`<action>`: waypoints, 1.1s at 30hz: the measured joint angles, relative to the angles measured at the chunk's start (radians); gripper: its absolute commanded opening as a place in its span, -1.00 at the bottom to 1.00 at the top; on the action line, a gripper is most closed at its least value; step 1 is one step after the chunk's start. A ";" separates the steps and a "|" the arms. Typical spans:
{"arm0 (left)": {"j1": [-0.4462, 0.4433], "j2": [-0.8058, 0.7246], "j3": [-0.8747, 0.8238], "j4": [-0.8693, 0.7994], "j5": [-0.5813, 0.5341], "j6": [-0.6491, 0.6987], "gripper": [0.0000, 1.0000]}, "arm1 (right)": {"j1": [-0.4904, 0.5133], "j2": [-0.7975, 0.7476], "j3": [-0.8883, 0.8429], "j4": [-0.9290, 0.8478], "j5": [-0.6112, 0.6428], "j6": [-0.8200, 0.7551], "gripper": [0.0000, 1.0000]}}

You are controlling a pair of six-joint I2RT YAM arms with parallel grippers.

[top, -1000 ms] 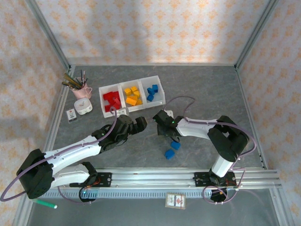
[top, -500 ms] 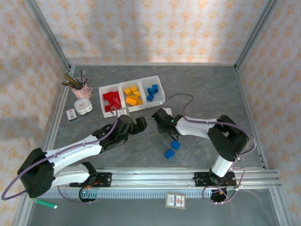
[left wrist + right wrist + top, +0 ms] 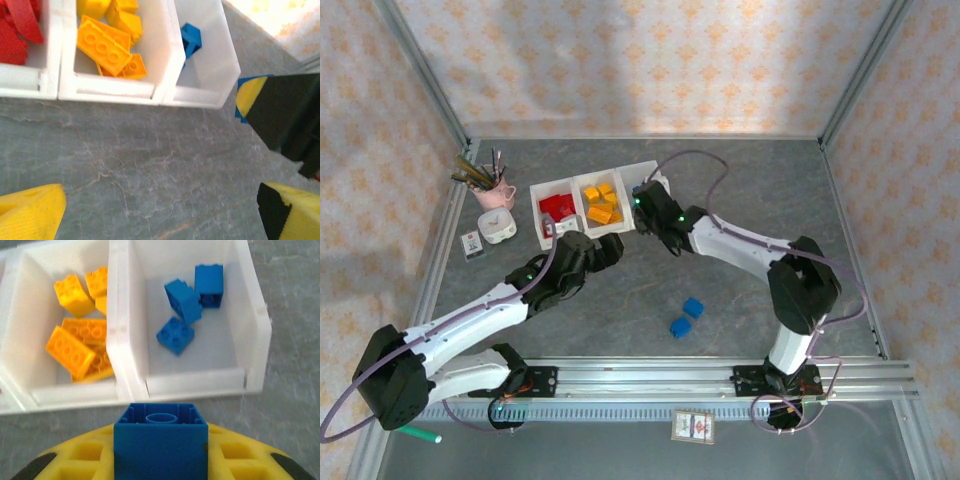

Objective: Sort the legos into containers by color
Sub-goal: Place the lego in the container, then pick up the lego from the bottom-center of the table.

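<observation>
Pink pen cup (image 3: 501,191), green marker (image 3: 417,433)

Looked like a robotics lab test cell, not a home. Silver aluminium extrusion frame (image 3: 416,62) boxed in a grey stone-pattern tabletop (image 3: 750,190), with orange-patterned cloth-like backdrop walls (image 3: 640,60). Arms were bolted to a metal base rail (image 3: 650,378). Pink cup of pens (image 3: 492,186) sat well left of the left gripper (image 3: 610,247).

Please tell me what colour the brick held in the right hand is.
Blue; the brick shows best in the right wrist view.
</observation>
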 measured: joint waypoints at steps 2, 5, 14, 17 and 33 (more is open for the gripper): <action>0.024 -0.006 0.007 -0.007 0.000 0.014 0.98 | -0.023 0.058 0.062 0.002 -0.001 -0.015 -0.44; 0.062 -0.006 0.023 -0.016 0.000 0.037 0.99 | -0.055 0.141 0.140 -0.001 0.001 -0.039 -0.44; 0.142 0.057 0.069 -0.014 0.029 0.084 0.98 | -0.150 0.364 0.394 -0.021 0.004 -0.092 -0.15; 0.143 0.079 0.088 -0.014 0.041 0.094 0.98 | -0.161 0.409 0.450 -0.034 0.018 -0.113 -0.01; 0.143 0.087 0.125 -0.010 0.099 0.101 0.98 | -0.157 0.179 0.231 -0.053 -0.020 -0.131 0.25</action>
